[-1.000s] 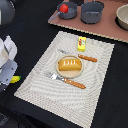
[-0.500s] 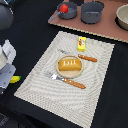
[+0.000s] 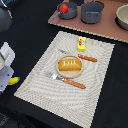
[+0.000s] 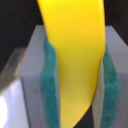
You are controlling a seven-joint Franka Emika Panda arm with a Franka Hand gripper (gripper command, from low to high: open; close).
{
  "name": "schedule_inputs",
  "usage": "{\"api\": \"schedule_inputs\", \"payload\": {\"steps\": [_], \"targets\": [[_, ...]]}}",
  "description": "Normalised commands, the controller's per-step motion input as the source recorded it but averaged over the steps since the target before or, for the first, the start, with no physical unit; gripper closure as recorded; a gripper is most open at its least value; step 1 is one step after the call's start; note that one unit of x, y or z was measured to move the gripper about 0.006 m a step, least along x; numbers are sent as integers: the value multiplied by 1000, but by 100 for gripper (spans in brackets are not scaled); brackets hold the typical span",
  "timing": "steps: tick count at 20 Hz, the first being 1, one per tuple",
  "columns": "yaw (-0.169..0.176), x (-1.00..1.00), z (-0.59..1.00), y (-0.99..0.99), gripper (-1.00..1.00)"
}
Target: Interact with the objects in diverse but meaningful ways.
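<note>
One arm works this scene, and we see its pale housing at the exterior view's left edge, with the gripper [image 4: 75, 75] low beside the table's dark surface. In the wrist view we see the yellow banana [image 4: 74, 55] standing between the two grey fingers [image 4: 35, 75], its skin pressed against the teal pads [image 4: 51, 85] on both sides, so the jaws are clamped on it. In the exterior view only the banana's tip [image 3: 13, 80] peeks out below the arm, just off the near left corner of the woven placemat [image 3: 37, 85].

On the placemat we find a round plate [image 3: 59, 73] carrying the orange ridged bread block [image 3: 69, 65]. An orange-handled fork [image 3: 67, 81] lies just in front of the plate, and an orange-handled knife [image 3: 82, 56] lies just behind it. The small yellow box [image 3: 81, 44] with a coloured label stands upright near the mat's far edge, apart from the knife.

Farther back we see a brown board [image 3: 107, 30] holding grey pots. The red tomato-like fruit [image 3: 64, 8] sits inside the leftmost grey pot [image 3: 71, 11]; a second grey pot [image 3: 92, 12] stands beside it, and a third vessel [image 3: 123, 17] is cut off at the exterior view's right edge.
</note>
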Motion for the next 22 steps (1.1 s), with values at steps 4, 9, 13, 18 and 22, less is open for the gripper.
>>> {"api": "schedule_inputs", "payload": {"steps": [4, 9, 13, 18, 22], "targets": [[-109, 515, 1000, 11, 100], [-93, 875, 899, 29, 100], [-56, 959, 464, -15, 100], [-9, 1000, 214, 0, 100], [0, 1000, 31, -16, 100]]}}
